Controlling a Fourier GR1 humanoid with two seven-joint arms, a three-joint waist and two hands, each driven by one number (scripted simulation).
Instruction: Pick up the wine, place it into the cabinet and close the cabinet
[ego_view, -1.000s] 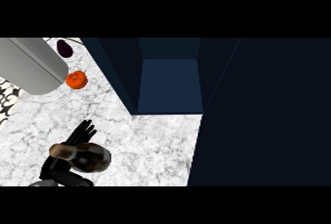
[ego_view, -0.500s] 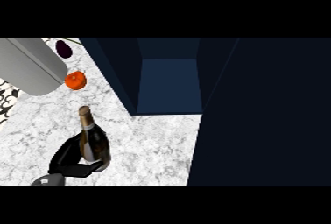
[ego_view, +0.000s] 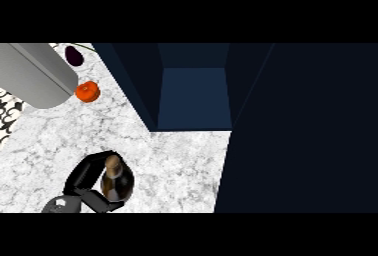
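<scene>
There is just one view, from the robot's head, looking steeply down on the marble counter (ego_view: 170, 150). It sits fairly close above the work. The open dark blue cabinet (ego_view: 193, 97) fills the top and right of the view, and a grey forearm (ego_view: 33, 75) comes in at the lower left. No second view overlaps it.
</scene>
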